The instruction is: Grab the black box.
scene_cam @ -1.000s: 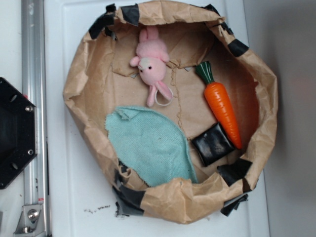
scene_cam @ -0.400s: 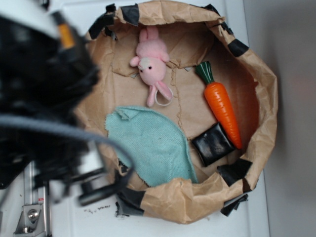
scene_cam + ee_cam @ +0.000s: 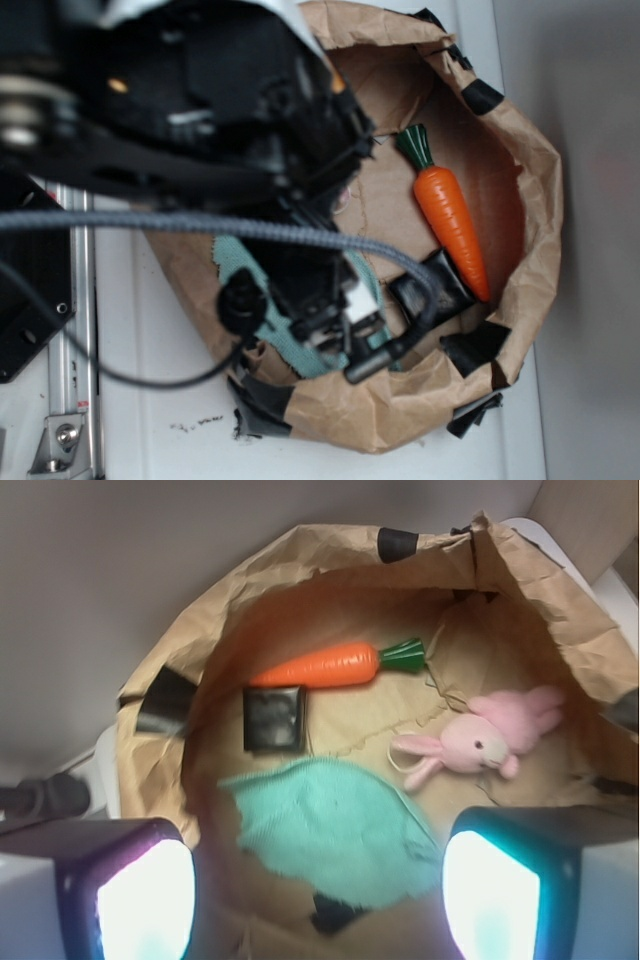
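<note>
The fingers [image 3: 320, 890] hang spread wide above the teal cloth [image 3: 330, 830]; the black box [image 3: 274, 719] lies beside the toy carrot [image 3: 315, 667], untouched.

You see a glossy black box [image 3: 274, 718], an orange carrot [image 3: 318, 667] with green top, a pink bunny [image 3: 478, 742], a teal cloth [image 3: 330, 825], and a brown paper bag [image 3: 330, 570].
</note>
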Controlling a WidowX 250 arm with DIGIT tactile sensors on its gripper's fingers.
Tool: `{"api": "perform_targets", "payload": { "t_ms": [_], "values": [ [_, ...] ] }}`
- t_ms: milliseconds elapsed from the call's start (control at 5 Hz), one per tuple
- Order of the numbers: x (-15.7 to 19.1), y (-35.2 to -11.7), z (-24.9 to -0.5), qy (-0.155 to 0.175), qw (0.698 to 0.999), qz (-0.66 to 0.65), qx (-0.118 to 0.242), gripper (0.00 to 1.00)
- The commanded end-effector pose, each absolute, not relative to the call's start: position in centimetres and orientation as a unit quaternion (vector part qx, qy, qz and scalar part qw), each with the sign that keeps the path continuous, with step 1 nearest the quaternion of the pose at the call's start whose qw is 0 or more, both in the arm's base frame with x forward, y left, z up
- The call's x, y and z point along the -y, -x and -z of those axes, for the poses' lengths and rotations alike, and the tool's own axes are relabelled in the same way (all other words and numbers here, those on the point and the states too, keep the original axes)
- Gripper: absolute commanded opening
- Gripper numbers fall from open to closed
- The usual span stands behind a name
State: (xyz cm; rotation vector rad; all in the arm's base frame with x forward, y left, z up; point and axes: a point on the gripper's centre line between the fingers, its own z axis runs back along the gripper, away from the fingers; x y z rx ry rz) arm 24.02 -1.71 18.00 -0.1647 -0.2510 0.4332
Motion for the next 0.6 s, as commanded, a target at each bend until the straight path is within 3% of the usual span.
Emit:
{"api": "perform_targets", "payload": {
  "t_ms": [0,200,400],
  "values": [
    [1.8,-24.3,-18.9,0.088,0.964,-0.21,0.14,1.0],
    [1.8,-24.3,-18.9,0.088,0.964,-0.21,0.14,1.0],
    [2.1,-26.2,-15.9,0.069,0.963,-0.216,0.146,1.0]
  ]
}}
